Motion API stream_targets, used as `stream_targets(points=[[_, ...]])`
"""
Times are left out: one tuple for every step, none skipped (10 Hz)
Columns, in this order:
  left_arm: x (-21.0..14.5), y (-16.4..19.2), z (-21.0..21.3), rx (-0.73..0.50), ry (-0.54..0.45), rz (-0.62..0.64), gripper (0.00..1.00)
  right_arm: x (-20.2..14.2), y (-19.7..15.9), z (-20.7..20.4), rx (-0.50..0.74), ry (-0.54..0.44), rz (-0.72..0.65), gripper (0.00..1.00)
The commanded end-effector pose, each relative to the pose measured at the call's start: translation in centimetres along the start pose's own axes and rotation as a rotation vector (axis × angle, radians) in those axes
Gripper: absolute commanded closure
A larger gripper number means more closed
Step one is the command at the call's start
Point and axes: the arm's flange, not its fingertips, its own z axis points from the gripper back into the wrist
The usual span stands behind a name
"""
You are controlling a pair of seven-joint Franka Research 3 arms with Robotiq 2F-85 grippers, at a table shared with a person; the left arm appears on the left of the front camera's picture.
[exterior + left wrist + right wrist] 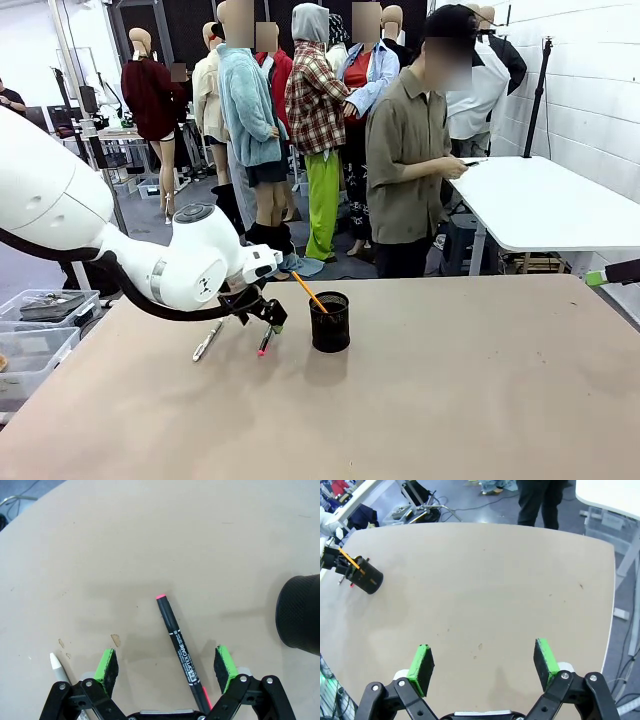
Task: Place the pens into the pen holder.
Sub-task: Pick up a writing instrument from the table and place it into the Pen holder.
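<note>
The left tool (165, 662) hangs released over the black red-ended marker (179, 647) on the beige table (150, 540); the right tool (482, 662) is released too.

Table (450, 400): took up the lower half of the front view. Pen holder (330, 322): stood on the table at frame centre. Pencil (309, 291): stood in the holder, leaning to the upper left. Marker (265, 342): lay on the table just left of the holder, under the left gripper (272, 322). Pen (207, 340): lay farther left, apart from the marker. In the right wrist view, the holder sat at the upper left
</note>
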Motion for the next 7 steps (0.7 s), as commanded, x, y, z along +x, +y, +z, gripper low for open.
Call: stream_targets(points=[[0.7, -0.6, -0.7, 0.048, 0.011, 0.004, 0.00, -0.2, -0.1, -0.1, -0.002, 0.012, 0.007, 0.00], [0.6, -0.7, -1.0, 0.047, 0.037, -0.017, 0.00, -0.2, -0.1, -0.1, -0.002, 0.012, 0.007, 0.00], [0.5, -0.6, -1.3, 0.044, 0.050, -0.032, 0.00, -0.2, -0.1, -0.1, -0.002, 0.012, 0.007, 0.00], [0.3, -0.8, -1.5, 0.051, 0.051, -0.046, 0.05, -0.2, -0.1, -0.1, -0.002, 0.012, 0.007, 0.00], [0.3, -0.9, -1.6, 0.057, 0.056, -0.054, 0.12, -0.2, -0.1, -0.1, -0.002, 0.012, 0.007, 0.00], [0.3, -0.8, -1.8, 0.054, 0.069, -0.054, 0.21, -0.2, -0.1, -0.1, -0.002, 0.012, 0.007, 0.00], [0.2, -0.7, -1.9, 0.053, 0.071, -0.062, 0.35, -0.2, -0.1, -0.1, -0.002, 0.012, 0.007, 0.00]])
